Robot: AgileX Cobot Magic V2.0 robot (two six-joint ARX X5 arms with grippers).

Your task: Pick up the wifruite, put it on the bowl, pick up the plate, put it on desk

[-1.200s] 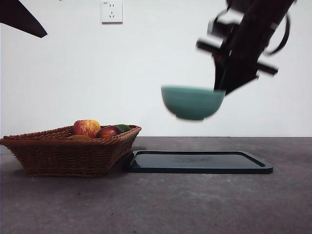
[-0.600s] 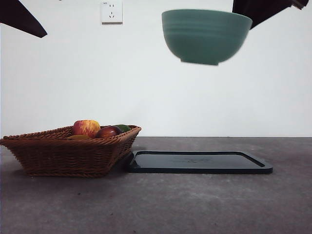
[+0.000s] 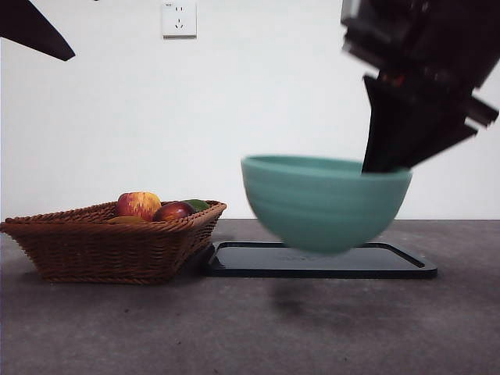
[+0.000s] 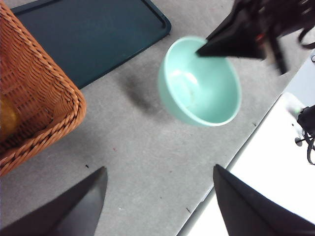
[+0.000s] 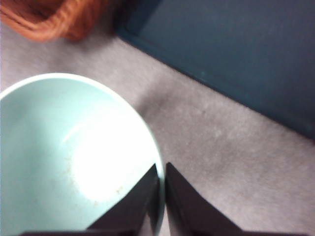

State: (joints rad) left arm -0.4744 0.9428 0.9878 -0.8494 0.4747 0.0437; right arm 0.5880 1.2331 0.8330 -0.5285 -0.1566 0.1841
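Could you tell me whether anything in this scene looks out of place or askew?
Only the bowl: it hangs tilted in mid-air above the desk, off the dark tray, pinched at its rim by the right claw. It is empty; the fruit sits in the basket.

The right hand (image 3: 384, 160) is matte black, an angular, blocky body narrowing to two flat wedge-shaped jaws, with a small reddish spot near its upper housing. The left hand (image 4: 157, 204) shows two broad black tapered jaws.
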